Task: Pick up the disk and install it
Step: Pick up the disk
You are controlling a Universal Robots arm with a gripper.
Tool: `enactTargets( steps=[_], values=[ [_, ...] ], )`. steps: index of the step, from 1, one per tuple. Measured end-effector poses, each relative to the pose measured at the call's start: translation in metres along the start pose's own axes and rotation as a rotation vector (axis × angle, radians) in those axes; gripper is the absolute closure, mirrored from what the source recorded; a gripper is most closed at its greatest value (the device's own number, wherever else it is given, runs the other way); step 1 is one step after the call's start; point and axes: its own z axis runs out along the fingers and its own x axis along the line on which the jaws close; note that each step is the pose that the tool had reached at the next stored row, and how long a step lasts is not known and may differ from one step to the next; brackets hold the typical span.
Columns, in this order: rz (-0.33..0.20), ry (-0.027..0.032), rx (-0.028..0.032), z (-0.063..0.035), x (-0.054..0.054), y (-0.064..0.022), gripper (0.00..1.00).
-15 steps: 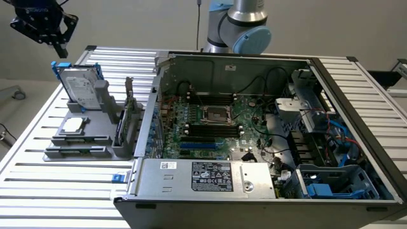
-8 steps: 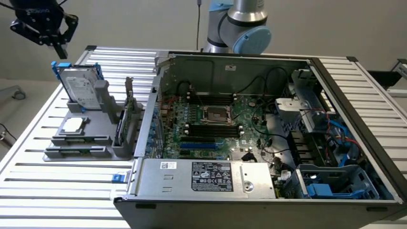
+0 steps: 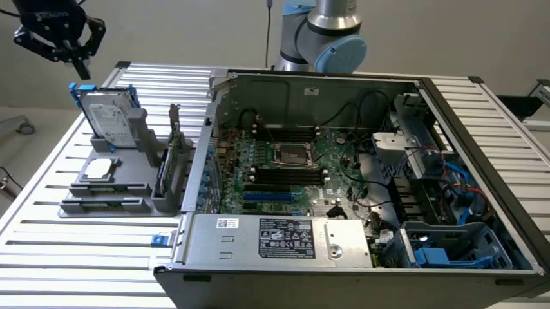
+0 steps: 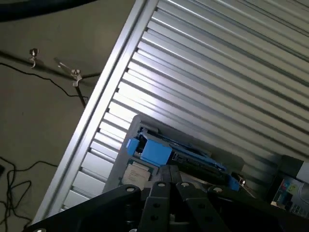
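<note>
The disk (image 3: 112,119) stands upright in its grey holder (image 3: 129,201) beside the open computer case (image 3: 292,87) — not yet picked up — while my gripper (image 3: 80,67) hangs above it, clenched on nothing.

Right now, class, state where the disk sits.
In the exterior view, the disk stands upright in the grey holder at the exterior view's left, beside the open computer case, below the gripper, untouched.

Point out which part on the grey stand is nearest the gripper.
The disk, standing upright on edge just below the gripper; the square chip lies flat, farther away.
</note>
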Motion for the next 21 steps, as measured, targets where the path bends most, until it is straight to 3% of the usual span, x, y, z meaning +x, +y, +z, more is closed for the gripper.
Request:
enactTargets(
  steps=[21],
  values=[
    [-0.382, 0.0184, -0.0048, 0.0000, 0.0000, 0.0000, 0.89]
  ],
)
